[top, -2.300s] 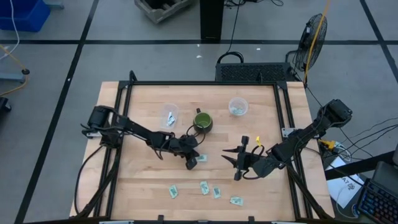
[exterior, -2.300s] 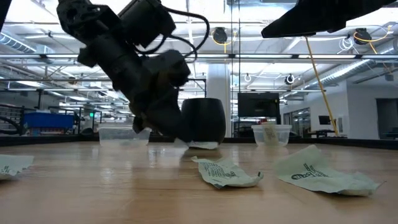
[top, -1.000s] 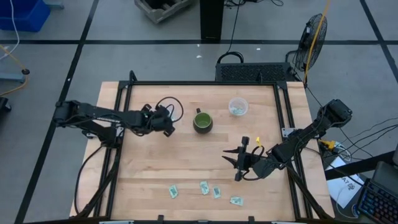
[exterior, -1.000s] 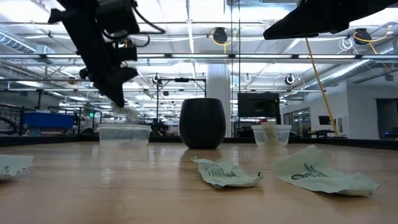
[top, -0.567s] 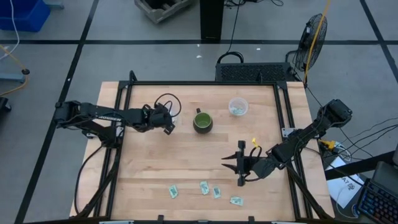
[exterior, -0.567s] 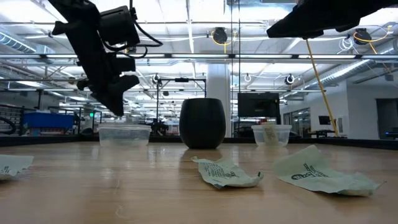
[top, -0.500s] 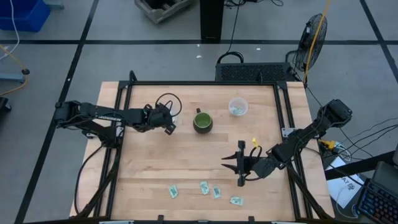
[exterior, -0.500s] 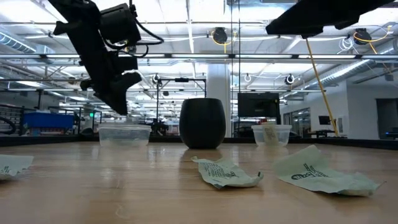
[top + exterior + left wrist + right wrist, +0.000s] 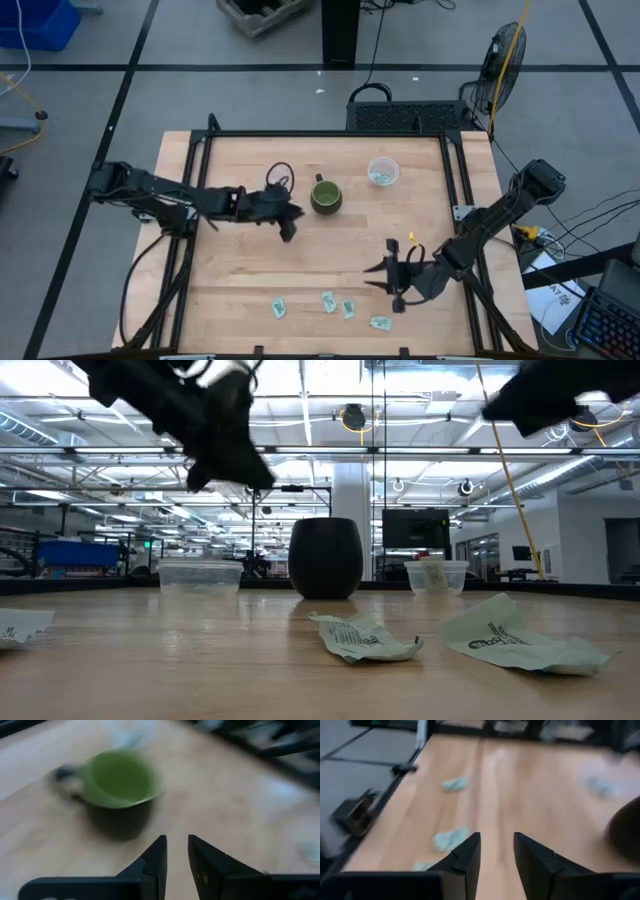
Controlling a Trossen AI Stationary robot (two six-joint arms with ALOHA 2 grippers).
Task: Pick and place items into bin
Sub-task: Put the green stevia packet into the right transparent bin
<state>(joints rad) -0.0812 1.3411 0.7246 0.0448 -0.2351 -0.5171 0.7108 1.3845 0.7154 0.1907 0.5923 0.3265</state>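
Note:
Several pale green packets lie flat near the table's near edge (image 9: 328,301), (image 9: 279,308), (image 9: 379,322); two show close up in the low view (image 9: 365,637), (image 9: 520,635). My left gripper (image 9: 288,220) hovers open and empty just left of the dark green mug (image 9: 325,195); its wrist view shows the mug (image 9: 117,785) ahead of the narrow gap (image 9: 176,855). My right gripper (image 9: 393,285) is open and empty above the table, right of and slightly beyond the packets (image 9: 450,839).
A clear cup (image 9: 383,171) holding packets stands beyond and right of the mug, and another clear cup (image 9: 200,577) stands left of it. Black frame rails run along the table's sides. Bare wood lies in the table's middle.
My left gripper held a pale packet over the left clear cup, let it go, then swung right and toward the near edge, to the mug's left side. My right gripper moved toward the near edge, closer to the packets.

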